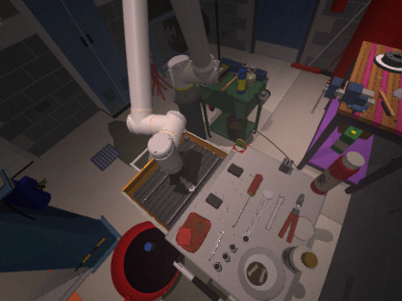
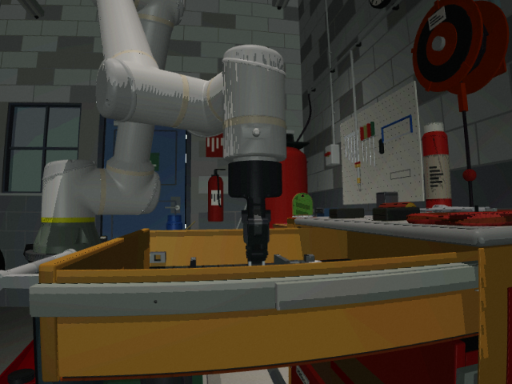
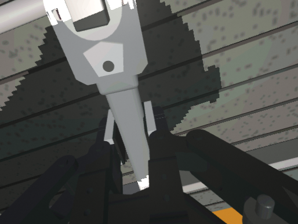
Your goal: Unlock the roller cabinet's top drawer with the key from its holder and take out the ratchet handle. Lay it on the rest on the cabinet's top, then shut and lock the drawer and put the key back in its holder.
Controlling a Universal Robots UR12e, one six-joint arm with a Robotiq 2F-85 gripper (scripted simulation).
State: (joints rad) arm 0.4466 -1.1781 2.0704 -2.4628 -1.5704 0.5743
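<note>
The ratchet handle (image 3: 116, 72) lies on the ribbed liner of the pulled-out top drawer (image 1: 178, 183), its square-drive head away from me and its tapered shaft running between my fingers. The drawer (image 2: 248, 285) juts from the orange roller cabinet, whose grey top (image 1: 257, 209) lies to its right. The key with its green tag (image 2: 303, 203) sits at the far corner of the cabinet's top. Two dark rest blocks (image 1: 214, 200) (image 1: 235, 170) sit on the top near the drawer side. My gripper (image 3: 129, 139) reaches down into the drawer (image 2: 255, 258) and is closing around the handle's shaft, fingers still moving.
A red round bin (image 1: 143, 259) stands at the cabinet's near corner. On the top lie a red rag (image 1: 194, 231), screwdriver (image 1: 250, 193), wrenches, pliers (image 1: 291, 216) and sockets. A green cart (image 1: 236, 97) stands beyond the drawer, and the drawer's orange walls surround my gripper.
</note>
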